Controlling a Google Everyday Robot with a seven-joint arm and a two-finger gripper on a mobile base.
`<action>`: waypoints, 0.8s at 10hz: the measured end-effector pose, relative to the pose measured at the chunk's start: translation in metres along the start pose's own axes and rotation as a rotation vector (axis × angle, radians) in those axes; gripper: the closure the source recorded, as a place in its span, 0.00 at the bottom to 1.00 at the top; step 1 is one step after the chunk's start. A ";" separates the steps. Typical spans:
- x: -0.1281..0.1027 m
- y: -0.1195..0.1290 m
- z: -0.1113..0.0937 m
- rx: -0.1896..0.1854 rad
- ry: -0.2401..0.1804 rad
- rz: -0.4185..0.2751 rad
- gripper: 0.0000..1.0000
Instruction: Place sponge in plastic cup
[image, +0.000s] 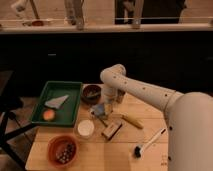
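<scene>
White arm (145, 92), its gripper (106, 106) above the table (150, 125); green tray (52, 122); white cup (85, 128); orange bowl (51, 148); sponge (100, 110) perhaps blue.

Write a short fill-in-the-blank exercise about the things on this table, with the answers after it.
The tray beside the dark bowl is ____ in colour.
The hand is over the table, between the dark bowl and the ____ plastic cup.
The table under the brush is made of ____.
Answers: green; white; wood.
</scene>
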 end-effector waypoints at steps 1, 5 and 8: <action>-0.001 -0.001 0.000 0.004 -0.003 0.000 0.70; 0.002 -0.001 -0.011 0.038 -0.013 0.016 1.00; 0.002 -0.002 -0.016 0.055 -0.030 0.026 1.00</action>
